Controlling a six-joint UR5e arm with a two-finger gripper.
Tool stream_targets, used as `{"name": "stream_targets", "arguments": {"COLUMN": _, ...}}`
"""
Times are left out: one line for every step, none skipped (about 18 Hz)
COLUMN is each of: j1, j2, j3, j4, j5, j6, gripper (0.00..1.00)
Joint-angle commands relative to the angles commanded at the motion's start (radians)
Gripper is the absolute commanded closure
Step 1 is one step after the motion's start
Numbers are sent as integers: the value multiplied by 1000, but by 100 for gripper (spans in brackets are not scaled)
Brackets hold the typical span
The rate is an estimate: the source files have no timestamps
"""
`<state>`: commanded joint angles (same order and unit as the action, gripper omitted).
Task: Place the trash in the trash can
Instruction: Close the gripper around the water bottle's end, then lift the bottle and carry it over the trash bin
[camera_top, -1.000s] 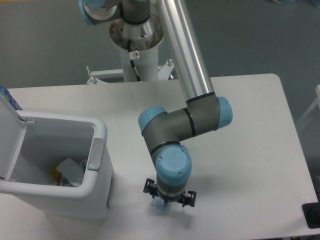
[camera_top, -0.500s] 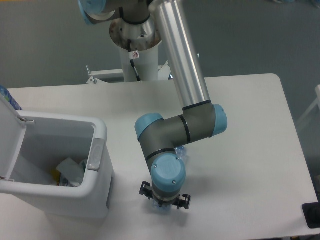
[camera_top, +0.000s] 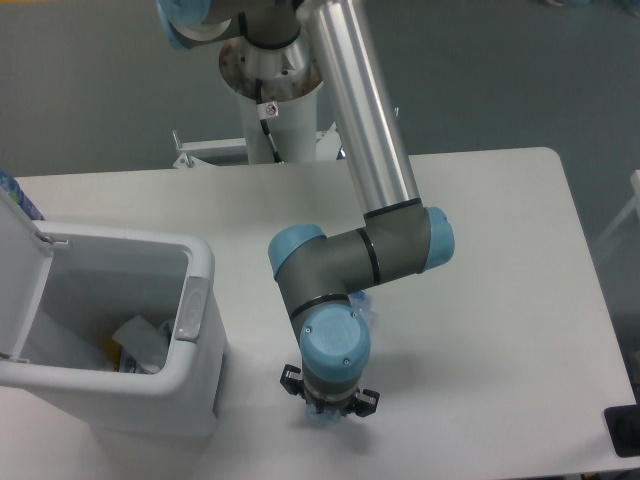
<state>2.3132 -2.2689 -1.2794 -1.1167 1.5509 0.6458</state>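
While its jaws' state cannot be told, the gripper (camera_top: 328, 412) has shifted slightly left.

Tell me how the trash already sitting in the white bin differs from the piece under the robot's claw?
The trash in the bin lies loose at the bottom of the open trash can, in plain view; the piece on the table is mostly hidden beneath the arm and gripper. The binned pieces look pale with a bit of yellow; the table piece looks clear with bluish tints. Both seem to be crumpled plastic waste.
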Motion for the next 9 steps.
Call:
{"name": "stream_targets", "arguments": {"j1": 17, "j2": 12, "j3": 0, "j4": 2, "j5": -2, "j6": 2, "gripper": 76}}
{"name": "stream_targets", "arguments": {"j1": 31, "j2": 25, "j3": 3, "j4": 3, "j5": -3, "j6": 2, "gripper": 76}}
{"name": "stream_targets", "arguments": {"j1": 44, "j2": 38, "j3": 11, "j4": 3, "j5": -6, "j6": 2, "gripper": 76}}
{"name": "stream_targets", "arguments": {"j1": 64, "j2": 52, "j3": 21, "j4": 3, "j5": -20, "j6": 6, "gripper": 76}}
{"name": "stream_targets", "arguments": {"j1": 89, "j2": 69, "j3": 38, "j4": 3, "j5": -52, "j6": 6, "gripper": 76}}
{"name": "stream_targets", "arguments": {"j1": 109, "j2": 86, "j3": 57, "j4": 3, "j5": -99, "j6": 6, "gripper": 76}}
{"name": "stream_targets", "arguments": {"j1": 133, "j2": 107, "j3": 77, "j4": 3, "j5": -160, "j6": 6, "gripper": 76}}
{"name": "stream_targets", "arguments": {"j1": 156, "j2": 127, "j3": 93, "j4": 3, "j5": -226, "j6": 5, "gripper": 76}}
{"name": "stream_targets", "arguments": {"j1": 173, "j2": 153, "j3": 107, "j4": 5, "j5": -303, "j6": -4, "gripper": 76}}
